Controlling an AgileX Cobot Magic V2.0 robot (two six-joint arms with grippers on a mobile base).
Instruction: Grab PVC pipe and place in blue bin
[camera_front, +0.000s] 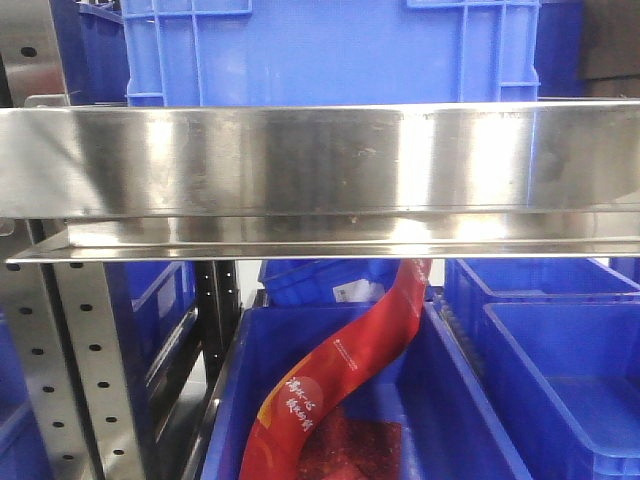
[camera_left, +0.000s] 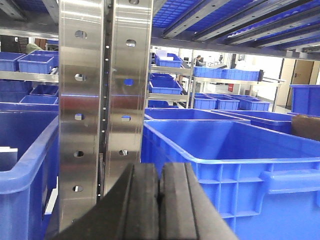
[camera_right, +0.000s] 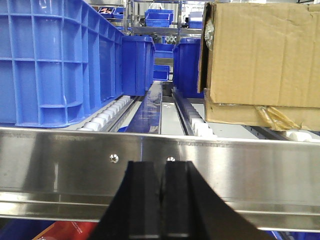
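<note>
No PVC pipe shows in any view, so its direction, axis and nearer arm cannot be told; the left gripper (camera_left: 159, 210) and right gripper (camera_right: 163, 205) are each pressed together on nothing, facing shelf steel.

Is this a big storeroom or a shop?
Probably a warehouse or parts storeroom: rows of blue plastic bins on steel racks, roller tracks on the shelves, and a cardboard box.

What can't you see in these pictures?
- PVC pipe: not in any view.
- Bottom of the blue bin: front view, covered by the red packet and cut off at the frame edge.
- Left gripper and right gripper: cut off at the bottom edge.
</note>
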